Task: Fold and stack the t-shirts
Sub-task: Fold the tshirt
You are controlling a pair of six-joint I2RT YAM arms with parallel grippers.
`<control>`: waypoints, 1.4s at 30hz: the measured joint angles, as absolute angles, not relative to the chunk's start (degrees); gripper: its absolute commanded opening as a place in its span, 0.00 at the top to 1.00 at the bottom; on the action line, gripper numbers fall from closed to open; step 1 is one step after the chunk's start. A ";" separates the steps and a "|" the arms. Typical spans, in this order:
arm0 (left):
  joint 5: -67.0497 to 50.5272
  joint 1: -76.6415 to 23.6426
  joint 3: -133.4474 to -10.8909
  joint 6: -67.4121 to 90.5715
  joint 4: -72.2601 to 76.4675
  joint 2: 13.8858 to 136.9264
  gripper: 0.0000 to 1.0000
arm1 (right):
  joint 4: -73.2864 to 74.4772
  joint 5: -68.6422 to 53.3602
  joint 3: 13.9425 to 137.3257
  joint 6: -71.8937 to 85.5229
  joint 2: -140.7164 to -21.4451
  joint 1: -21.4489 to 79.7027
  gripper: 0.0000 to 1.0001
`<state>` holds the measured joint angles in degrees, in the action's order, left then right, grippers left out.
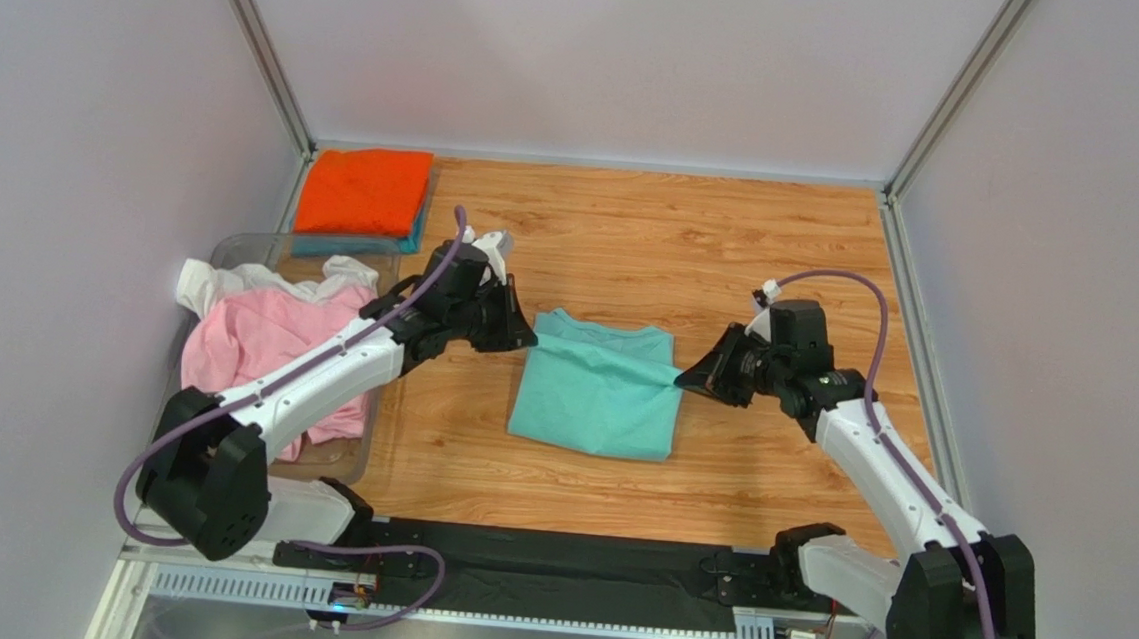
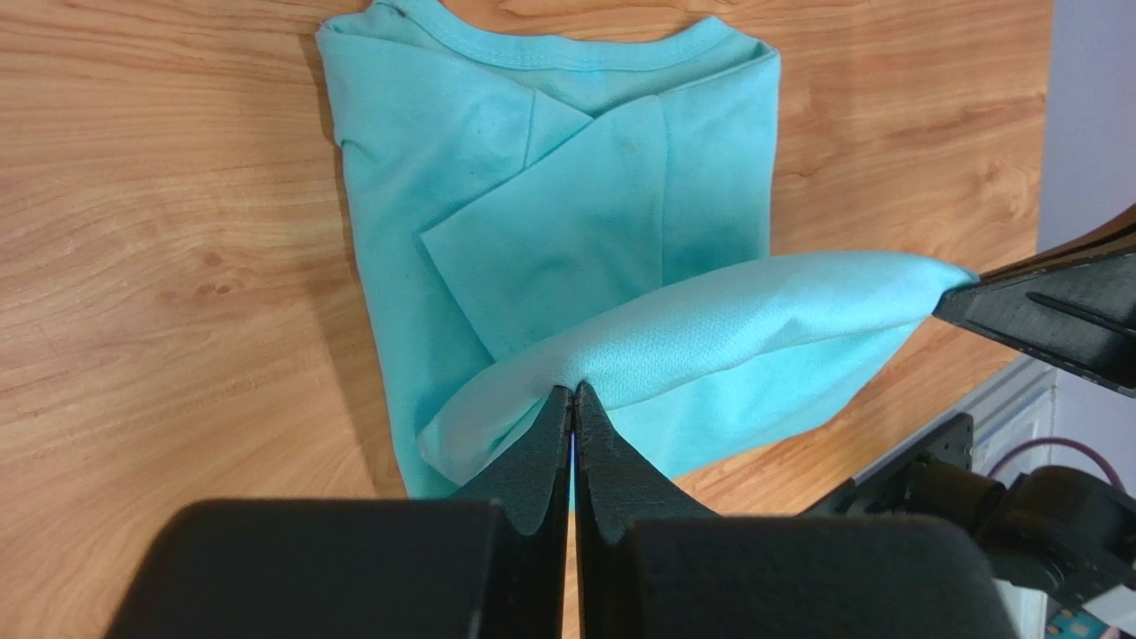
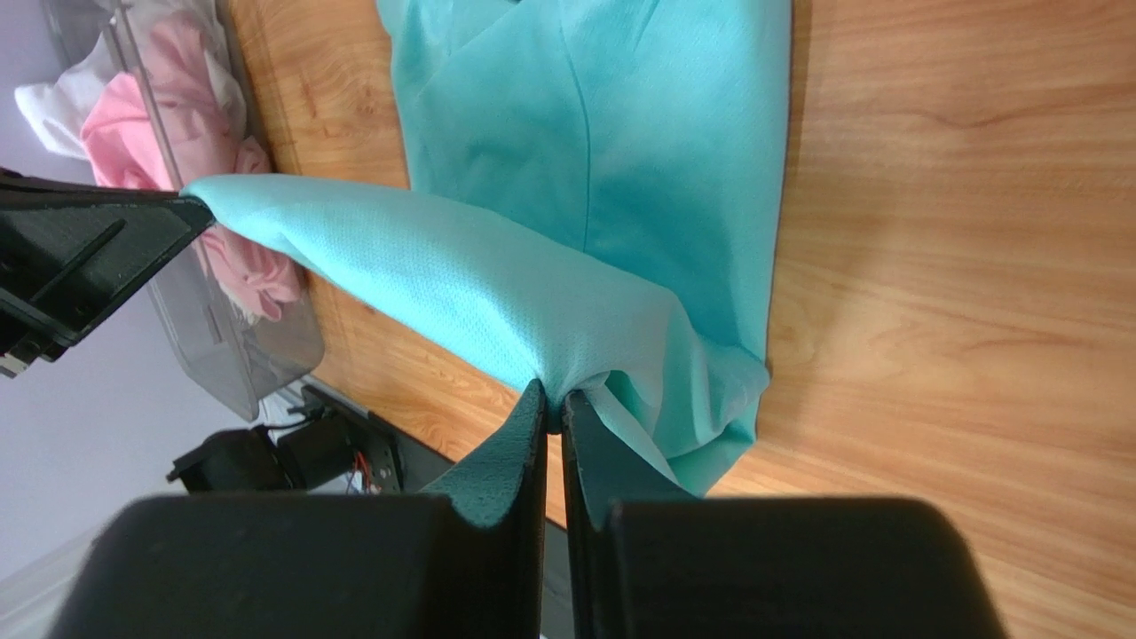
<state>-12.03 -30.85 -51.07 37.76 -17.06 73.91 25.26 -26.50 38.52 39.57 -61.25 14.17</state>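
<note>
Mint-green cotton is seen at the middle of the wooden worktop, where the mint-green t-shirt is laid between the two arms. Most of the garment is spread flat on the wood, with a sleeve tucked in across its body and the ribbed collar turned toward the far side. One edge of it is raised off the surface and pulled into a taut band between the two tools. The left tool is closed down to a thin slit, and the left end of that raised edge is pinched between its black fingers. The right tool is closed just as tightly, and the opposite end of the same edge is clamped in it. From each wrist camera the other tool is seen at the far end of the stretched band, with the fabric sagging slightly between them above the flat part of the shirt. In the overhead view the left tool is placed at the shirt's left side and the right tool at its right side, both well above the wood. At the left edge of the worktop a clear bin is set, and a crumpled pink t-shirt and a white t-shirt are heaped in it. Beyond the bin, in the far left corner, a folded orange t-shirt is stacked on a teal-blue t-shirt, of which only a narrow strip is shown.
</note>
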 measured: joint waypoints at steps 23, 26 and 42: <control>-11.53 -26.44 -55.24 35.79 -10.24 91.88 0.98 | 15.49 -23.94 46.28 35.88 -85.01 12.91 0.87; -11.62 -26.20 -55.42 35.31 -9.76 93.08 0.65 | 15.27 -23.44 47.57 35.64 -87.02 12.80 0.77; -13.02 -27.22 -53.63 34.59 -11.16 77.56 0.00 | 18.31 -22.04 47.48 34.46 -71.88 12.71 0.00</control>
